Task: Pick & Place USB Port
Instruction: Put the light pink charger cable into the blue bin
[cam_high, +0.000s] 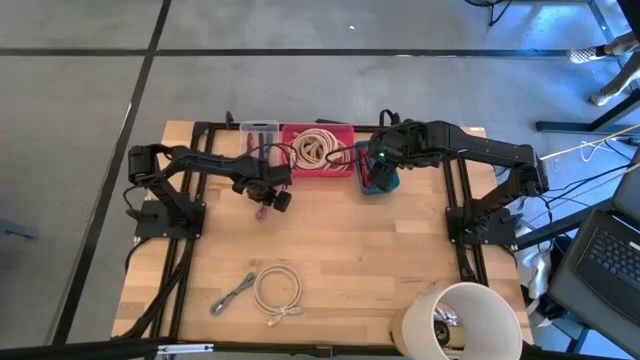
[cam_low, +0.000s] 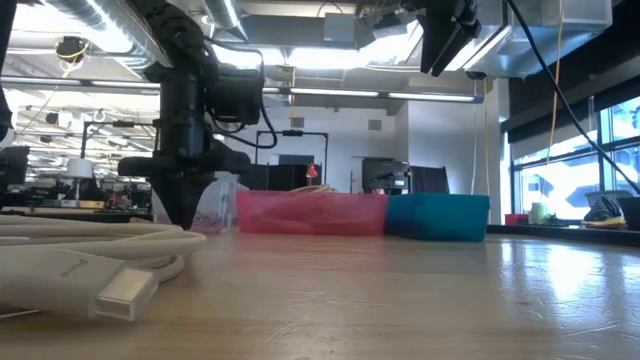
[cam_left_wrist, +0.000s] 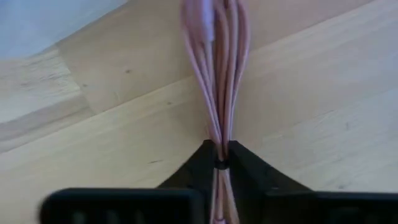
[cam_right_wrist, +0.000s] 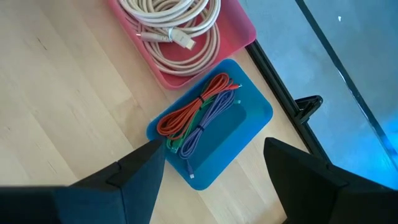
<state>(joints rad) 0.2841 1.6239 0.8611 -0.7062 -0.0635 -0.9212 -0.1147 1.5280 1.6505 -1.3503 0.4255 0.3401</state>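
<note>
Pink cable bundle (cam_left_wrist: 214, 74): light, limp, slippery; pinched mid-loop by the left gripper (cam_left_wrist: 221, 163), closed on it just above the table (cam_high: 340, 250), near the pink tray (cam_high: 340, 165). Right gripper (cam_right_wrist: 214, 165): held open over the blue tray (cam_right_wrist: 242, 130).

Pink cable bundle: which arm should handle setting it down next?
Left, likely. The left gripper is already shut on the pink cable bundle, just above the table in front of the pink tray. The right gripper hangs open over the blue bin, holding nothing.
</note>
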